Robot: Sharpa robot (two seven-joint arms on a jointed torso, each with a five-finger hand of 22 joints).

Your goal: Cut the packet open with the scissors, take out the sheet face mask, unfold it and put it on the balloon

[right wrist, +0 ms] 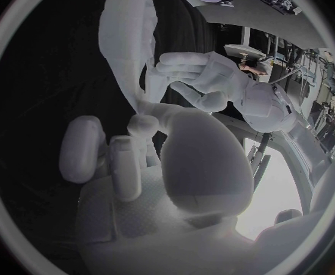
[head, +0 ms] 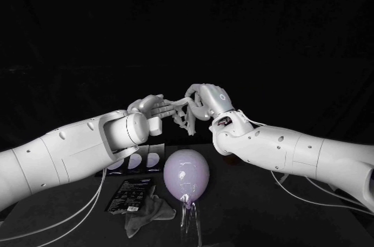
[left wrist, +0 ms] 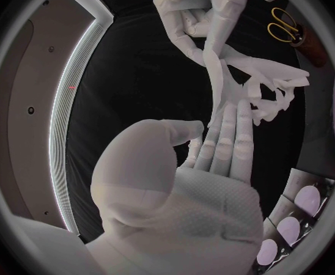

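The white sheet face mask (head: 185, 116) hangs crumpled in the air between my two hands, above the table. My right hand (head: 209, 100) pinches its upper edge between thumb and fingers (left wrist: 202, 18). My left hand (head: 153, 107) reaches in with straight fingers (left wrist: 230, 142), the mask only touching their tips. The pale lilac balloon (head: 187, 174) lies on the table below both hands. The black packet (head: 131, 194) lies flat to the balloon's left. The yellow-handled scissors (left wrist: 286, 24) stand in a brown cup by the right arm.
A crumpled grey cloth (head: 153, 212) lies in front of the packet. A dark tray (head: 158, 149) with pale oval pads sits behind the packet, under my left forearm. Thin cables trail from both arms to the table.
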